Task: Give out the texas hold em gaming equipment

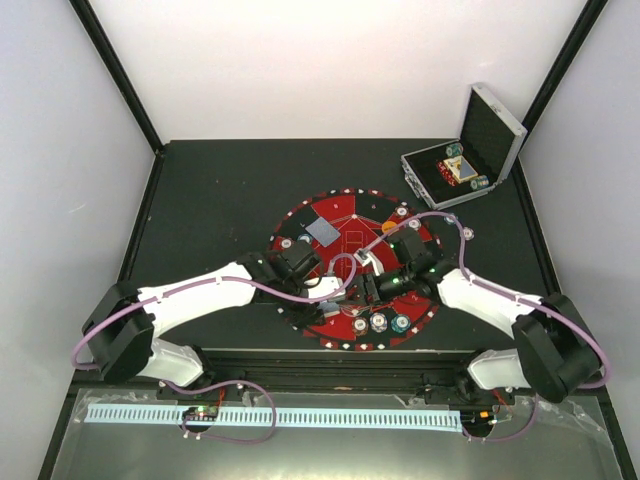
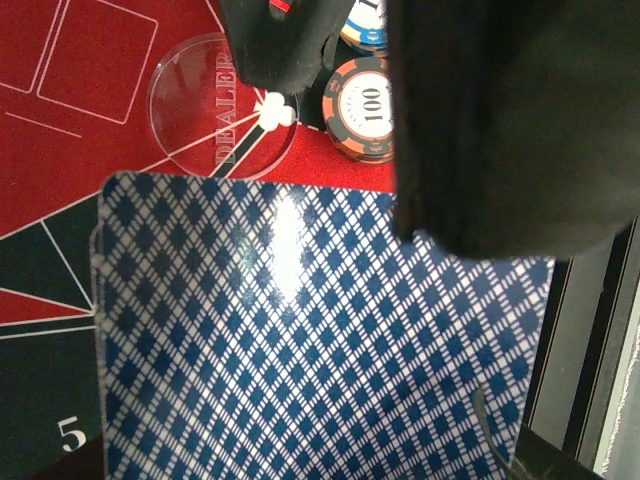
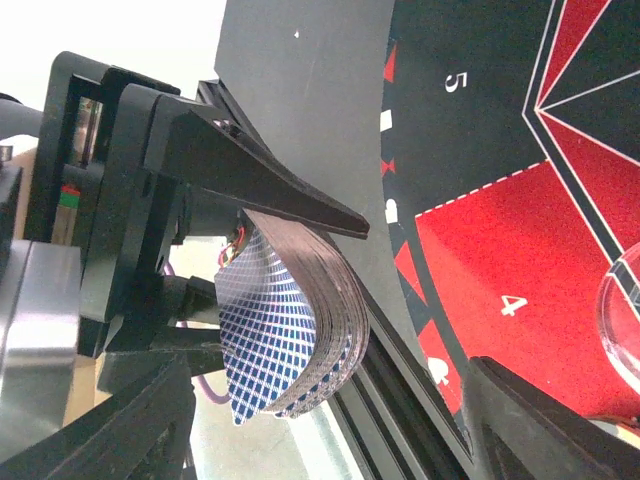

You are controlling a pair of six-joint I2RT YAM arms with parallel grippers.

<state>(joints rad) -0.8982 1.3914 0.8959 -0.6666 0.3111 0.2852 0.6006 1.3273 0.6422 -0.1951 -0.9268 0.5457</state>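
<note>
At mat's (image 3: 480,250) near edge, my L tool (image 3: 320,290) is clamped on the deck (image 3: 290,350), fingers part-closed, cards bowed between them, held above the mat. R tool (image 3: 330,400) hangs just beside it, jaws wide, holding nothing. Step looks like dealing. Next move prob. needs R tool to pinch one card only, peel it off w/o dragging others, then lay it on the mat.
</note>
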